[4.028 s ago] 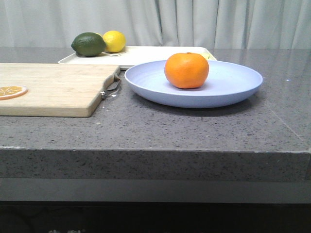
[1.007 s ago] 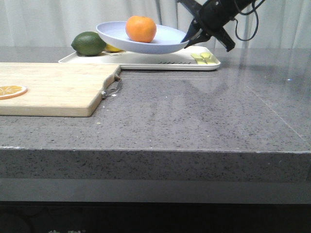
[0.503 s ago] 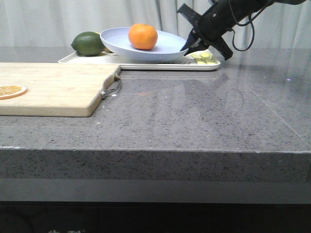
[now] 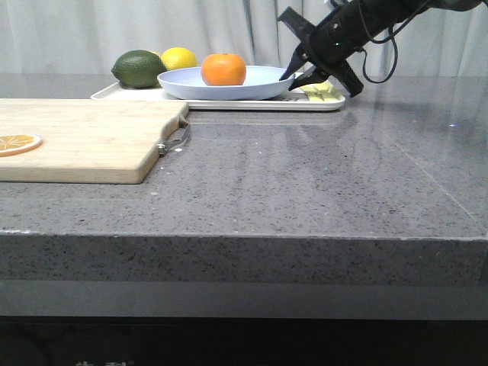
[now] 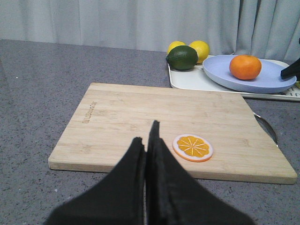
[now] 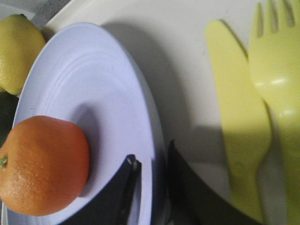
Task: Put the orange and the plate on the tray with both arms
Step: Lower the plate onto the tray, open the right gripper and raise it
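Observation:
The lavender-blue plate point(image 4: 191, 85) lies flat on the cream tray point(image 4: 252, 103) at the back of the counter, with the orange point(image 4: 223, 69) on it. My right gripper point(image 4: 292, 76) is at the plate's right rim, one finger inside and one outside. In the right wrist view the gripper point(image 6: 151, 157) is opening at the rim of the plate point(image 6: 93, 84), with the orange point(image 6: 42, 164) close beside it and the tray point(image 6: 187, 47) beneath. My left gripper point(image 5: 146, 133) is shut and empty, held up in front of the cutting board point(image 5: 140, 117).
A green avocado point(image 4: 139, 69) and a yellow lemon point(image 4: 179, 59) sit at the tray's left end. A yellow knife point(image 6: 239, 117) and fork point(image 6: 276, 70) lie on its right end. The wooden cutting board point(image 4: 76, 137) holds an orange slice point(image 4: 19, 142).
My right gripper has carried the plate with the orange from the counter's middle up and back, then lowered it from a tilt to lie flat on the tray.

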You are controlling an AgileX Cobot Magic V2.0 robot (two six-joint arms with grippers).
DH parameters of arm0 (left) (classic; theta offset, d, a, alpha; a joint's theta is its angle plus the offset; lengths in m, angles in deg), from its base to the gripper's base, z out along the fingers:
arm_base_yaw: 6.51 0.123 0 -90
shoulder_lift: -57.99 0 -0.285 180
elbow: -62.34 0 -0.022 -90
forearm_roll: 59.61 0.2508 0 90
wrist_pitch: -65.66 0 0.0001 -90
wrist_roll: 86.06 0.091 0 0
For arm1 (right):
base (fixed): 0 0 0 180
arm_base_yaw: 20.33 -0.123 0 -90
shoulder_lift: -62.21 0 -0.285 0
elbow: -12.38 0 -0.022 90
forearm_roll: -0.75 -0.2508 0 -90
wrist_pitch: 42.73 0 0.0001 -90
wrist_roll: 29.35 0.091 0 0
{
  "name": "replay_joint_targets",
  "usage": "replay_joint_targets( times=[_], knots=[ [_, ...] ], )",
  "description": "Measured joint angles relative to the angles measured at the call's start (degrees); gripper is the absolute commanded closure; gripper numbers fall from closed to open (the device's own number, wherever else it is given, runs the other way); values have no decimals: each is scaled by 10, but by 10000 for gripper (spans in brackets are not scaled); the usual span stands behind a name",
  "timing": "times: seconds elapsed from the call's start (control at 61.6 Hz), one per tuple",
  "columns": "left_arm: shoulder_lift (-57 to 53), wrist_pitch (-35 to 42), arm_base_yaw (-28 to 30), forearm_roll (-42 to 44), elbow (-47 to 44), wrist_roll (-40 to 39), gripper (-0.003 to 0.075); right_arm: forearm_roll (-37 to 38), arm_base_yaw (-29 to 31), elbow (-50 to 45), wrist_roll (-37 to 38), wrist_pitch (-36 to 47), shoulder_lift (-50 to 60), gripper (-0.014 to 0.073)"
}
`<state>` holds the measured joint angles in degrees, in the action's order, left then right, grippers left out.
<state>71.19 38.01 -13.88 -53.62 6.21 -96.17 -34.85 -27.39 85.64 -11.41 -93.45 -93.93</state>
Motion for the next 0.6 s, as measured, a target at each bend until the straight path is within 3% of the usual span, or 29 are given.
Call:
replay_joint_targets(
  times=[0.146,0.227,0.292,0.487,0.601],
  knots=[
    [0,0,0,0,0,0,738,-4,3,0,0,1,2,276],
    [0,0,0,0,0,0,738,-4,9,0,0,-8,12,292],
    [0,0,0,0,0,0,738,-4,15,0,0,-19,26,350],
    [0,0,0,0,0,0,738,39,27,3,-21,-84,99,647],
    [0,0,0,0,0,0,738,101,28,6,-44,-149,144,664]
  ],
)
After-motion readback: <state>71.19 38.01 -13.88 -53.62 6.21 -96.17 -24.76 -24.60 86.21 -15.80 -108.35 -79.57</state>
